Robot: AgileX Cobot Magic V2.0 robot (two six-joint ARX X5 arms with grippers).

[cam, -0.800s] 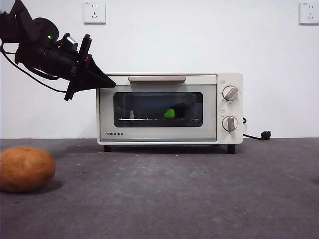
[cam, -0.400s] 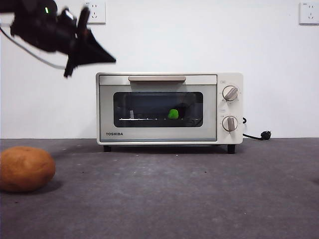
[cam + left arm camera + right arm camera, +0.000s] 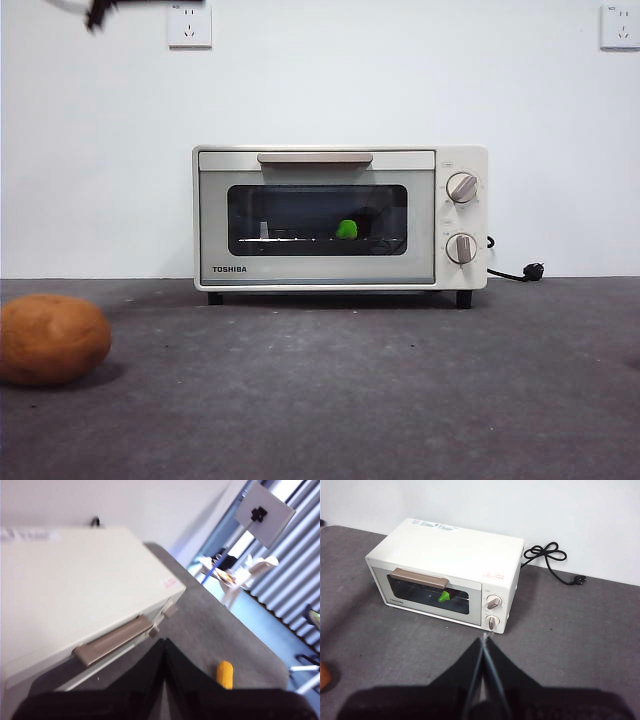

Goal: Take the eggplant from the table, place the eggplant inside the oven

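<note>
Dark grey bench [image 3: 400, 400] with closed oven, both arms withdrawn.
Nearest the front camera, an orange-brown potato [image 3: 50, 340] lies at one side of the bench. Behind it stands the oven [image 3: 340, 220], door shut; the eggplant [image 3: 347, 229] sits inside, only its green cap clear through the glass. Left gripper [image 3: 164, 652] rises high to the left of the oven, jaws pressed together, empty. Right gripper [image 3: 484, 652] hangs high before the oven, jaws likewise together, empty. Power cord [image 3: 551, 560] trails behind.

Potato [image 3: 52, 339], wall sockets [image 3: 190, 24], pwr cord [image 3: 551, 559]
</note>
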